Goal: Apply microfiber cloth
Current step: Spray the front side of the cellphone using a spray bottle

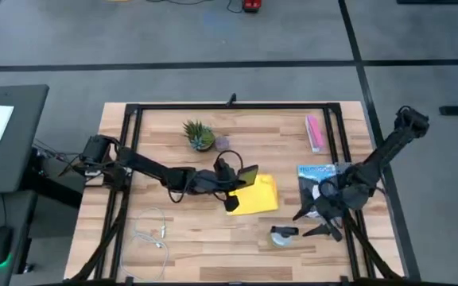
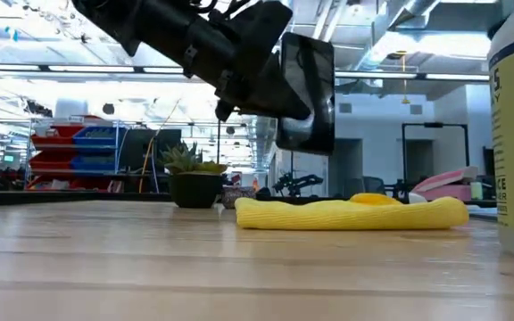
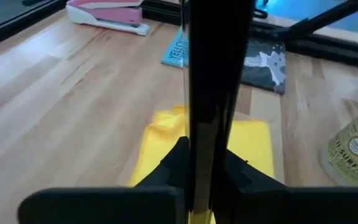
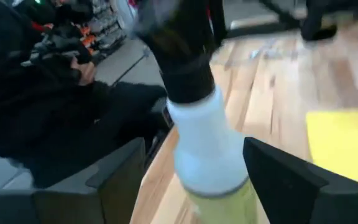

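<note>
above the microfiber cloth (image 1: 256,195), at its edge nearest the potted plant (image 1: 199,135), my left gripper (image 1: 241,179) is clamped on a black smartphone (image 2: 306,94), held edge-on and raised clear of the table (image 1: 213,238). the left wrist view shows the phone (image 3: 211,93) as a dark vertical slab pinched between my two fingers (image 3: 173,165), with the cloth (image 3: 253,149) lying directly beneath it. the low view confirms a gap between the phone's lower edge and the cloth (image 2: 351,212).

the cloth itself lies flat on the wood, roughly square, slightly bunched along the side closest to the plant. a spray bottle (image 1: 281,235) stands just beyond the cloth's opposite side, away from the plant.

my right gripper (image 1: 315,221) sits beside that bottle, well clear of the cloth. the right wrist view shows its two fingers (image 4: 278,180) spread apart with the bottle (image 4: 207,155) standing between them, no contact evident.

a magazine (image 1: 318,176) lies near the cloth on the right arm's side, and a pink stapler (image 1: 314,132) lies farther off beyond the magazine. a white cable (image 1: 151,230) rests on the table on the left arm's side of the cloth. a person in dark clothing (image 4: 48,93) is visible past the table edge.
</note>
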Robot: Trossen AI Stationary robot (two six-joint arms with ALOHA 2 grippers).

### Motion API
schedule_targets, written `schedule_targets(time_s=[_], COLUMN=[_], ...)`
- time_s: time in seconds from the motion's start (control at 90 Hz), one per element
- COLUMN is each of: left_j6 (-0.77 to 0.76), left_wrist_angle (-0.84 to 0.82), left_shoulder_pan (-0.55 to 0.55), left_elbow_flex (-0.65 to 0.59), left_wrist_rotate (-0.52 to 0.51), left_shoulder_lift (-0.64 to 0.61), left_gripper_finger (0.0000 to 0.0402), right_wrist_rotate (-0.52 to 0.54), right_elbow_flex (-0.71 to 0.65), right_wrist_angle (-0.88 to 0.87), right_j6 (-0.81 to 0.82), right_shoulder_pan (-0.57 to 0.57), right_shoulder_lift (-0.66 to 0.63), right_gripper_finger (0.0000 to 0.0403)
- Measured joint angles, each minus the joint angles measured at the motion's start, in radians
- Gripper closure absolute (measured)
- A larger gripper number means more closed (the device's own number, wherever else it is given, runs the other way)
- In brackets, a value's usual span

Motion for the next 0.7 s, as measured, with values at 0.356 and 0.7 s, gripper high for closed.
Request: schedule_targets(time_s=[0.356,0.7], left_j6=[0.002,0.006], left_wrist_angle=[-0.018,-0.024], left_shoulder_pan=[0.001,0.002], left_elbow_flex=[0.003,0.003], left_wrist_rotate=[-0.010,-0.011], left_shoulder_lift=[0.000,0.000], left_gripper_finger=[0.0389,0.0389], right_wrist_rotate=[0.015,0.012], right_elbow_flex=[0.000,0.000], right_wrist_angle=[0.192,0.388], right_j6=[-0.063,-0.087], right_shoulder_pan=[-0.047,-0.050], right_shoulder_lift=[0.138,0.251], right_gripper_finger=[0.0127,0.0098])
